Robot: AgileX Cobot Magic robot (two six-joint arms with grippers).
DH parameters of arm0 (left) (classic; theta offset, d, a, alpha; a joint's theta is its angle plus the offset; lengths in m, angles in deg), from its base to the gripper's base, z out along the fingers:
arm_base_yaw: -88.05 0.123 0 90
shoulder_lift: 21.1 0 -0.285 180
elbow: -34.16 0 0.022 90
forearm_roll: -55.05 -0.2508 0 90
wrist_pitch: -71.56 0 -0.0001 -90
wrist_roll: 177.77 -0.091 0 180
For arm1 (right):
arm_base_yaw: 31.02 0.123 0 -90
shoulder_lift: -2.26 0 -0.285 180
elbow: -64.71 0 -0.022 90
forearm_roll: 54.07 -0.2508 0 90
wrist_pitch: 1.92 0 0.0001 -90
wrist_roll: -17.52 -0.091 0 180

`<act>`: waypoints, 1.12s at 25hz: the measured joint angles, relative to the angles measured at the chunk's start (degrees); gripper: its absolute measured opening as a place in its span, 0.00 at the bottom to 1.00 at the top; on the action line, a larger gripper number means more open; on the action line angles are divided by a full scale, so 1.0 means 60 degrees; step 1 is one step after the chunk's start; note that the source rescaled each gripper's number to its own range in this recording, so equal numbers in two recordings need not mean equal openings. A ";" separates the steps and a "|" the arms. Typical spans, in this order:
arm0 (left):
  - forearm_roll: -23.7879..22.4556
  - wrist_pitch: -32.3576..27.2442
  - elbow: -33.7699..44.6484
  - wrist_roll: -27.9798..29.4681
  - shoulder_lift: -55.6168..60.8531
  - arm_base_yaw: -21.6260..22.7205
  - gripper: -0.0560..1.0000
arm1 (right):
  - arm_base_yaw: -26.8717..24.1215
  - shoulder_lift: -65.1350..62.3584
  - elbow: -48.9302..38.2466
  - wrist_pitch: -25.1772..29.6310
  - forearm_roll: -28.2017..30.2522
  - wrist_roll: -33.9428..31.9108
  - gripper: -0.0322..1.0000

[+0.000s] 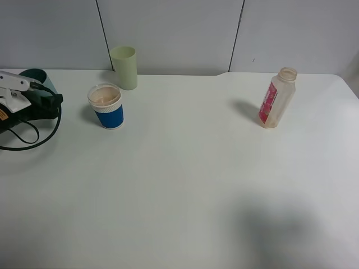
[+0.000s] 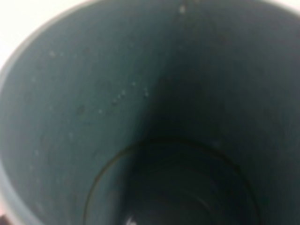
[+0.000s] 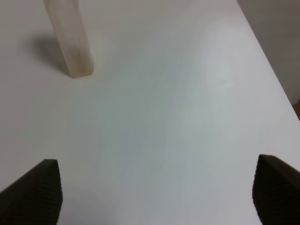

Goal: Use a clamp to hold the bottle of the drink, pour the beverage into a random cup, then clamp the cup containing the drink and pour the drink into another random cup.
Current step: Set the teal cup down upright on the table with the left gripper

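An open, nearly empty drink bottle [image 1: 276, 98] with a red label stands at the right; its lower part also shows in the right wrist view [image 3: 70, 42]. A blue paper cup [image 1: 106, 106] holding beige drink stands at the left, and a pale green cup [image 1: 124, 67] stands just behind it. A teal cup [image 1: 38, 77] sits at the far left against my left gripper [image 1: 53, 101]. Its dark inside [image 2: 140, 117] fills the left wrist view, and the fingers are hidden. My right gripper [image 3: 154, 192] is open and empty over the table, near the bottle. It is out of the exterior view.
A black cable [image 1: 28, 137] loops on the white table [image 1: 185, 185] under the left arm. Grey wall panels [image 1: 168, 28] stand behind the table. The table's right edge [image 3: 274, 84] runs close to the right gripper.
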 joint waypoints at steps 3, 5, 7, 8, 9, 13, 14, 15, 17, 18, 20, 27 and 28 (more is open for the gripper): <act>0.0000 0.0000 -0.0228 0.0000 0.0000 0.0000 0.05 | 0.0000 0.0000 0.0000 0.0000 0.0000 0.0000 0.68; -0.0009 0.0000 -0.0401 0.0034 0.0000 0.0000 0.05 | 0.0000 0.0000 0.0000 0.0000 0.0000 0.0000 0.68; -0.0019 0.0000 -0.0484 0.0076 -0.0003 0.0000 0.05 | 0.0000 0.0000 0.0000 0.0000 0.0000 0.0000 0.68; -0.0047 0.0000 -0.0662 0.0109 -0.0003 0.0000 0.05 | 0.0000 0.0000 0.0000 0.0000 0.0000 0.0000 0.68; -0.0088 -0.0021 -0.0733 0.0109 -0.0003 0.0000 0.05 | 0.0000 0.0000 0.0000 0.0000 0.0000 0.0000 0.68; -0.0117 -0.0229 -0.0842 0.0140 -0.0003 0.0000 0.05 | 0.0000 0.0000 0.0000 0.0000 0.0000 0.0000 0.68; -0.0128 -0.0350 -0.0875 0.0140 -0.0003 0.0000 0.05 | 0.0000 0.0000 0.0000 0.0000 0.0000 0.0000 0.68; -0.0128 -0.0467 -0.0893 0.0140 -0.0003 0.0000 0.05 | 0.0000 0.0000 0.0000 0.0000 0.0000 0.0000 0.68; -0.0165 -0.0538 -0.0893 0.0140 -0.0003 0.0000 0.05 | 0.0000 0.0000 0.0000 0.0000 0.0000 0.0000 0.68; -0.0237 -0.0631 -0.0893 0.0195 -0.0003 0.0000 0.05 | 0.0000 0.0000 0.0000 0.0000 0.0000 0.0000 0.68; -0.0369 -0.0737 -0.0893 0.0470 -0.0003 0.0000 0.05 | 0.0000 0.0000 0.0000 0.0000 0.0000 0.0000 0.68; -0.0662 -0.0857 -0.0904 0.0778 -0.0182 0.0000 0.05 | 0.0000 0.0000 0.0000 0.0000 0.0000 0.0000 0.68; -0.0662 -0.0857 -0.0904 0.0778 -0.0182 0.0000 0.05 | 0.0000 0.0000 0.0000 0.0000 0.0000 0.0000 0.68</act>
